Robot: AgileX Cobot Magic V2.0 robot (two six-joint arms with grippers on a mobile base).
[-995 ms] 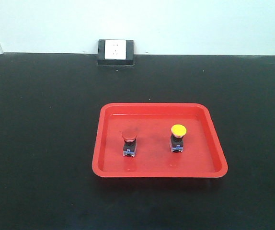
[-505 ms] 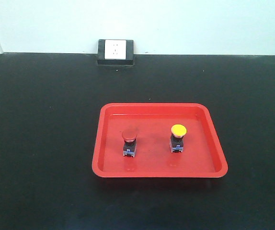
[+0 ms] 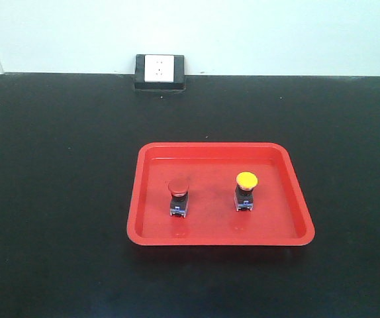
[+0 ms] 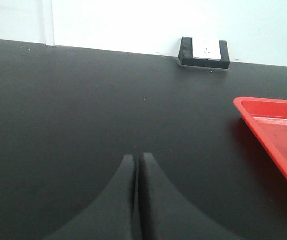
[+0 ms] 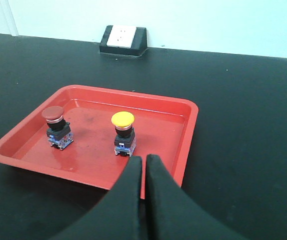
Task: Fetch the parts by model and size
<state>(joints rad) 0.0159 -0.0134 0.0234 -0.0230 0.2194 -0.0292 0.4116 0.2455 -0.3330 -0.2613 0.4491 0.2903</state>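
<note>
Neither gripper is seen from the exterior front-facing view. A red tray [image 3: 220,232] is set on the black table [image 3: 51,199], and two push buttons stand upright in it, well apart: the red-capped button [image 3: 179,197] toward 9 o'clock of the tray's middle and the yellow-capped button [image 3: 245,190] toward 3 o'clock. Their blue bases are too small to be made out well. At 12 o'clock, against the wall, a black-framed white socket [image 3: 160,71] is placed.

In the left wrist-mounted view, the left gripper [image 4: 138,162] is shown at 6 o'clock with its two black fingers pressed together and nothing between them; their lower parts are cut off by the frame edge. Only a corner of the tray [image 4: 263,125] is caught at 3 o'clock, and the buttons are out of the picture. The socket [image 4: 205,52] is seen at 1 o'clock.

In the right wrist-mounted view, the right gripper [image 5: 144,162] is likewise closed and empty at 6 o'clock, its tips overlapping the tray's near rim [image 5: 83,175]. The yellow-capped button [image 5: 123,133] stands just beyond the tips, the red-capped button [image 5: 56,127] toward 9 o'clock.
</note>
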